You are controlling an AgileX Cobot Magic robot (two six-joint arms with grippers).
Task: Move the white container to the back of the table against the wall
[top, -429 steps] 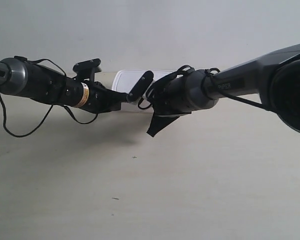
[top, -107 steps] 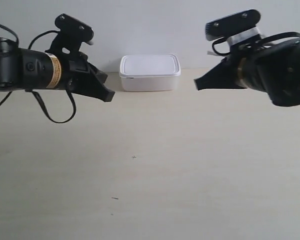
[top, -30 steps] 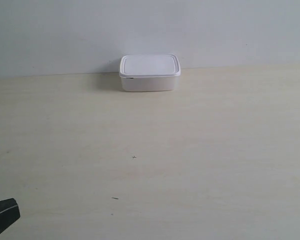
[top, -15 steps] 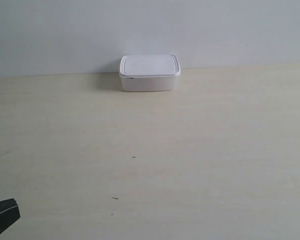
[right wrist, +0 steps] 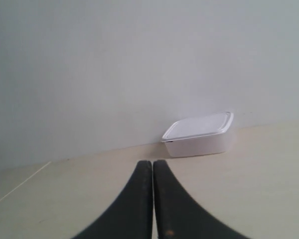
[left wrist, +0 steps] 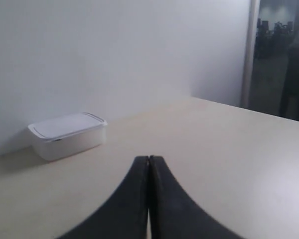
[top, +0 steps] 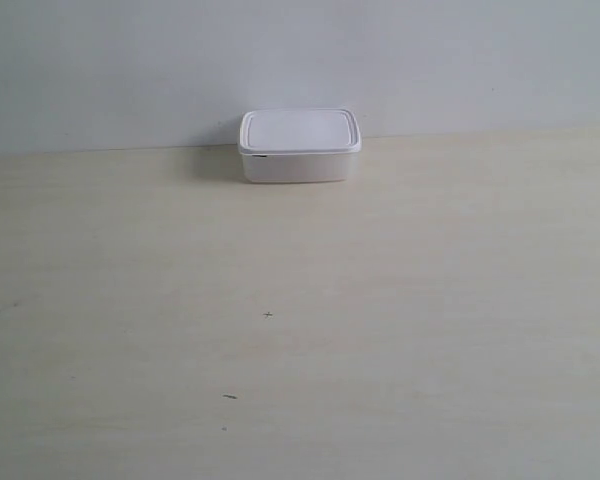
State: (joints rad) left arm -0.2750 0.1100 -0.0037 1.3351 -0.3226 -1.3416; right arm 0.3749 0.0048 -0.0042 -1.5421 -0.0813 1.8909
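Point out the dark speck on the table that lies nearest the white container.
The tiny cross-shaped speck, below the white container in the exterior view; the dash-like speck sits farther off, nearer the camera.

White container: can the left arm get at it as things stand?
Probably yes, reach permitting. The left gripper, shut, faces bare table with nothing between it and the white container; only the wall behind blocks its far side.

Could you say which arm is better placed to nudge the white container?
Neither clearly: left gripper and right gripper are both shut, apart from the white container, already by the wall.
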